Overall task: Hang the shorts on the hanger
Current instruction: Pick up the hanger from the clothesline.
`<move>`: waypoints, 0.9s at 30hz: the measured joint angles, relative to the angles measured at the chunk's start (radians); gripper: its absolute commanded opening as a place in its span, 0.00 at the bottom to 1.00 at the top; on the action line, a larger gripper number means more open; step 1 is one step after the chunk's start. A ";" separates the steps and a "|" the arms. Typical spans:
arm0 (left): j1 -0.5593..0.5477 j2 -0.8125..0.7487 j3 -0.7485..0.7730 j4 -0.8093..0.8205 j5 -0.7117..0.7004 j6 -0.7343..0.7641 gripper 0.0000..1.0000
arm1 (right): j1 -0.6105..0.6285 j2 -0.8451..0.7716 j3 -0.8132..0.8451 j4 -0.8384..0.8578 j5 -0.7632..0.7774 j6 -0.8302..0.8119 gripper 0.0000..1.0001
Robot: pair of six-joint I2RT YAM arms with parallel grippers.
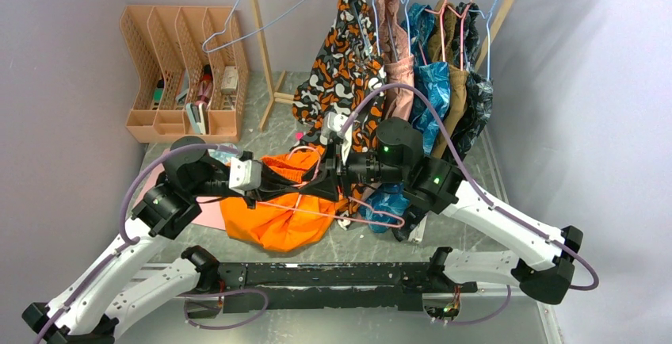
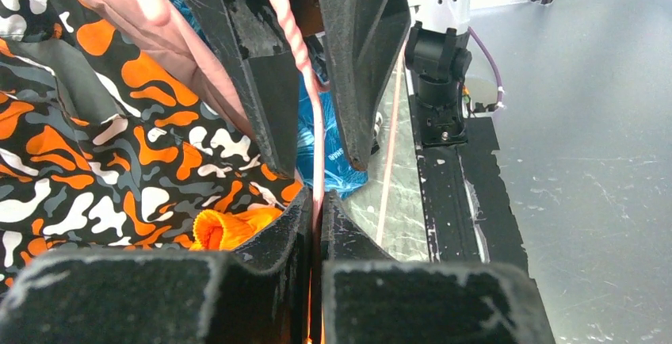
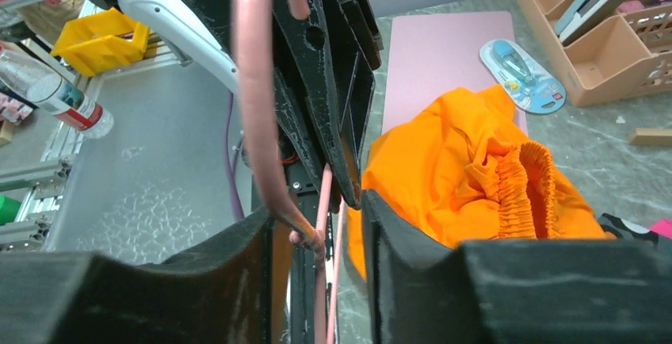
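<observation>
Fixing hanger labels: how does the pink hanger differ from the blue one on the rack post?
Pink hanger is held low across the shorts; blue hanger hangs high on the rack post, bare. Pink lies near flat; blue tilts. Both are thin wire.

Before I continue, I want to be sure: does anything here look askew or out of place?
Yes. The light-blue hanger hangs empty and strongly tilted at the left end of the wooden rack, apart from the hanging clothes.

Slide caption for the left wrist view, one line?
Left gripper shut on thin pink wire hanger; bright orange fabric shorts bunched alongside.
</observation>
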 measured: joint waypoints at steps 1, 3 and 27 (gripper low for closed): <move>0.000 -0.002 0.000 0.000 -0.001 0.000 0.07 | 0.000 0.000 0.000 -0.001 0.002 -0.002 0.20; 0.000 -0.005 0.000 0.001 -0.002 0.000 0.07 | 0.000 -0.001 0.000 -0.004 0.004 -0.008 0.01; 0.000 -0.234 -0.197 0.147 -0.723 -0.198 0.99 | 0.001 -0.190 -0.213 0.147 0.498 0.075 0.00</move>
